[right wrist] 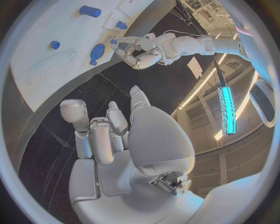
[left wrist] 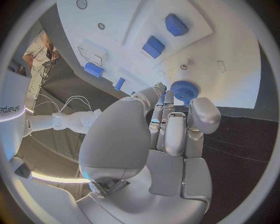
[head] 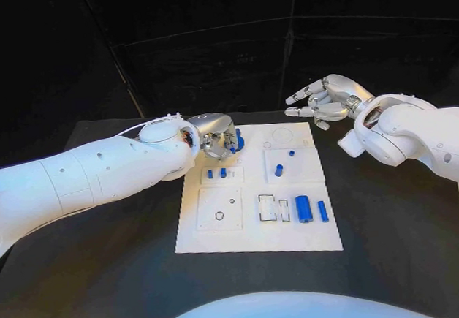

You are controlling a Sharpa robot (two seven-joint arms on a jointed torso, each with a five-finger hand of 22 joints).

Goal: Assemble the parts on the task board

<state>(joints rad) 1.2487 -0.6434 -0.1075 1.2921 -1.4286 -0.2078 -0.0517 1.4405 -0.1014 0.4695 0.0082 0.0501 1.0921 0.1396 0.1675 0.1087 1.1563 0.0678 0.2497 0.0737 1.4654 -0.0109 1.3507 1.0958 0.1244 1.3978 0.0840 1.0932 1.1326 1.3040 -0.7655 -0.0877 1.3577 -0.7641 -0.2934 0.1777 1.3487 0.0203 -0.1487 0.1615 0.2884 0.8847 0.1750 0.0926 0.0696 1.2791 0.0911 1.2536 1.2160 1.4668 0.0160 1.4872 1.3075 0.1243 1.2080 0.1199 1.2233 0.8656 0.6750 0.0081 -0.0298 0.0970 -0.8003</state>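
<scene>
While left hand (head: 215,134) sits at far-left corner of task board (head: 258,234), we see its fingers (left wrist: 165,112) pinching a small blue peg at their tips, axis approx. upright; right hand (head: 323,99) hovers off-board, fingers spread, farther away.

Left robot hand (head: 216,136) pinches (fingers curled); right robot hand (head: 326,98) spread.

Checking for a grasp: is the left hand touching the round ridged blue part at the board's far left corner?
Not touching. In the left wrist view, the left hand has fingers closed on a small blue peg, beside the ridged blue part.
</scene>
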